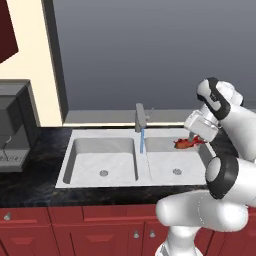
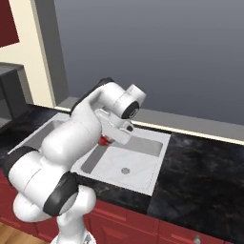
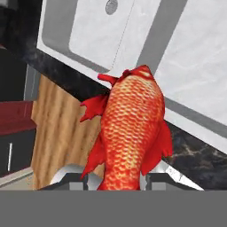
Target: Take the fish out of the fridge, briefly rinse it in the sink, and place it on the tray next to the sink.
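Over the sink's [image 1: 120, 165] right basin, the gripper [image 3: 119, 179] clamps the fish [image 3: 131, 128] — apparently beside the faucet's [image 1: 140, 118] water stream.

fish [image 2: 106, 140] mostly behind arm

My arm [image 1: 220, 200], lower right of left base view: glossy white plastic-looking shell w/ dark matt joints. Fish [image 3: 131, 128] at centre of hand view: red-orange, scaly texture, slight sheen, fins smoother. Sink [image 1: 100, 155], mid-frame: pale grey steel look, smooth, satin; faucet [image 1: 140, 118] duller grey metal. Counter [image 2: 200, 167], right of right base view: black speckled stone, polished. Cabinets [image 1: 75, 232] along bottom: dark red, smooth, small metal knobs. Floor [image 3: 53, 128], left in hand view: wood grain, matt.
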